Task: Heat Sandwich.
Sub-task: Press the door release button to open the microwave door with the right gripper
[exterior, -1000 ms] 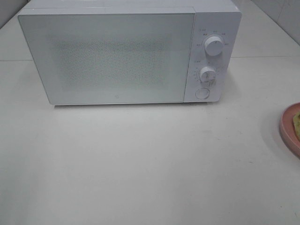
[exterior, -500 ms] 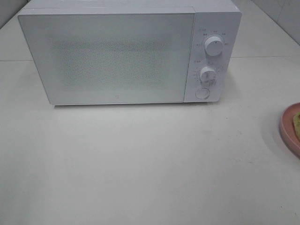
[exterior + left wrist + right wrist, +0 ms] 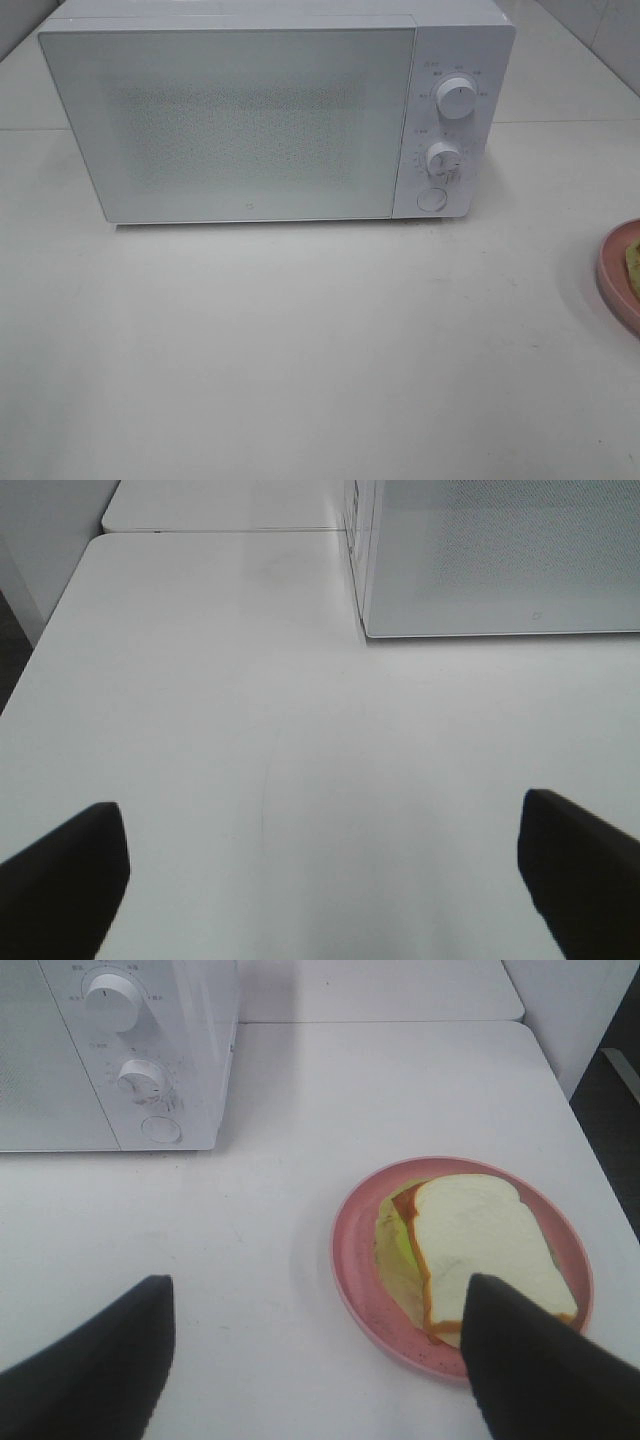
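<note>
The sandwich (image 3: 480, 1240), white bread over green lettuce and a red-orange filling, lies on a round pink plate (image 3: 355, 1260). In the exterior high view only a sliver of the sandwich (image 3: 633, 262) and of the plate (image 3: 612, 275) shows at the right edge. My right gripper (image 3: 310, 1360) is open and holds nothing; it hovers short of the plate, and one dark finger (image 3: 530, 1360) overlaps the plate's near rim in the picture. My left gripper (image 3: 320, 880) is open over bare tabletop, with nothing between its fingers. Neither arm shows in the exterior high view.
A white microwave (image 3: 270, 115) stands at the back of the white table, its door shut. Two knobs and a round button (image 3: 431, 199) sit on its right panel. The table's left edge (image 3: 40, 650) lies near the left gripper, and its right edge (image 3: 600, 1170) runs just beyond the plate.
</note>
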### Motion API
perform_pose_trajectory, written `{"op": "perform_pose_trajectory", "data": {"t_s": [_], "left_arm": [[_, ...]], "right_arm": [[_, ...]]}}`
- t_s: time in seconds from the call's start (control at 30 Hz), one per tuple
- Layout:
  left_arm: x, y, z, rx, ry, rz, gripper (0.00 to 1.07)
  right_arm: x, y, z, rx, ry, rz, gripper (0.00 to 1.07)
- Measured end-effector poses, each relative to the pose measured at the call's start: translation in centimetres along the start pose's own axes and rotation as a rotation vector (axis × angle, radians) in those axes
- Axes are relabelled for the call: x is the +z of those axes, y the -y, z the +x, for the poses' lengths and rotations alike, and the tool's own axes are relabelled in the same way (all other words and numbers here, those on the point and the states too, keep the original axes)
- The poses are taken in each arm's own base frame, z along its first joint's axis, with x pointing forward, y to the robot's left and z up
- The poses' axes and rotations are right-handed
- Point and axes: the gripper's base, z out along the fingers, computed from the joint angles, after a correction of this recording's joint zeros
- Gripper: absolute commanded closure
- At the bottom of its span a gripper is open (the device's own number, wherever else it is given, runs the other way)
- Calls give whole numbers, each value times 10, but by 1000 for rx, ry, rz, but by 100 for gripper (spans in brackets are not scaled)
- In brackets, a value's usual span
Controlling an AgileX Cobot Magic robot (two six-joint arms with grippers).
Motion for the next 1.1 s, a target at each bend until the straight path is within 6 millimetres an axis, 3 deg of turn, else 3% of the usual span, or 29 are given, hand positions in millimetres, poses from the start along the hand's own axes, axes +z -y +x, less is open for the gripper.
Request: {"op": "perform_pose_trajectory", "data": {"t_s": [0.37, 1.1], "left_arm": [[0, 0, 0, 0, 0, 0, 5], [0, 0, 0, 0, 0, 0, 5]], "right_arm": [[26, -7, -17, -20, -1, -19, 31], [104, -29, -47, -58, 26, -88, 31]]}}
